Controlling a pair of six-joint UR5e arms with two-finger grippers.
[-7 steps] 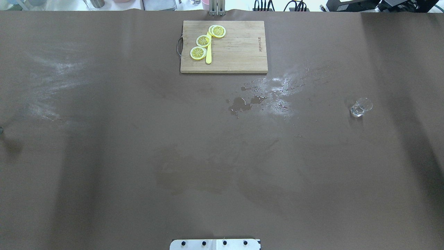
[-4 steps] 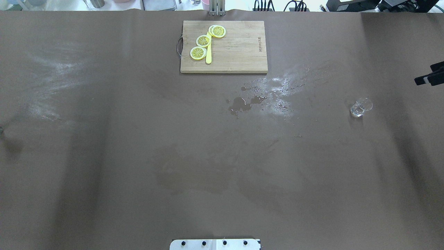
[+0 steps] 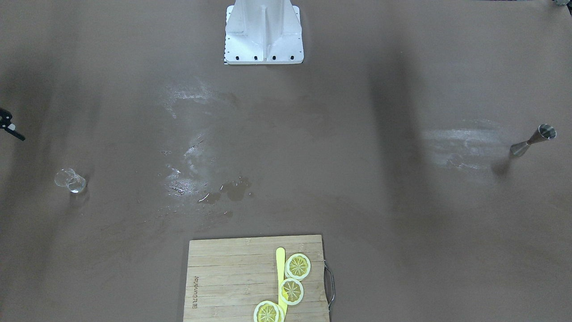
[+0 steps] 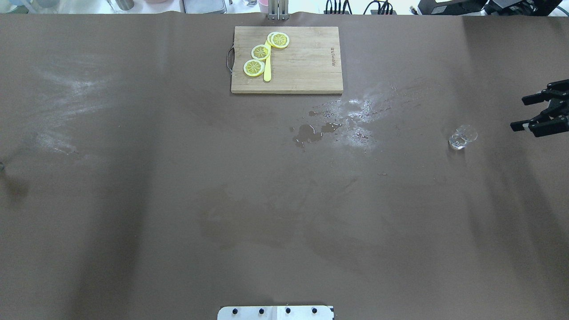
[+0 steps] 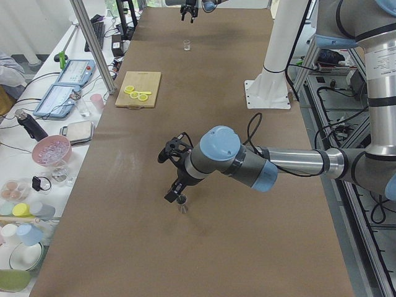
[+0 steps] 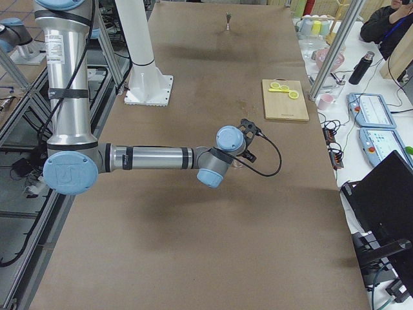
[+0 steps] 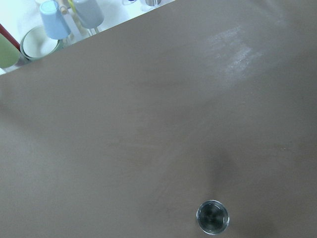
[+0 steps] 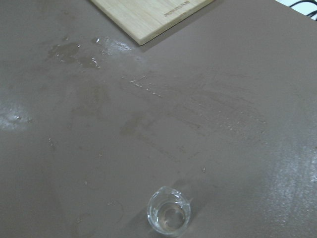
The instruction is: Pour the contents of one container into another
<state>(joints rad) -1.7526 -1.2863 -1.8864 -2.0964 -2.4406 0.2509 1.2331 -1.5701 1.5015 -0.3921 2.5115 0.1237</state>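
The glass cup (image 4: 462,137) stands upright on the brown table (image 4: 178,200), in the right part of the overhead view and well apart from the jigger (image 3: 533,140), which stands on its base near the right edge of the front-facing view. The right claw (image 4: 526,112) pokes in at the right edge of the overhead view with its 2 black fingers (image 4: 533,98) spread apart, holding nothing, near the cup but not touching it. The right wrist view has the cup low in the frame, just right of centre.

The left claw (image 5: 168,178) shows only in the left side view, just beside the jigger; whether it is apart or together I cannot tell. The left wrist view looks straight down into the jigger's mouth at the bottom of the frame.

At the top centre of the overhead view lies a wooden cutting board (image 4: 302,62) carrying 4 lemon slices (image 4: 261,52) and a yellow stick (image 4: 267,73). Between the board and the cup, a wet patch (image 4: 311,133) darkens the table.
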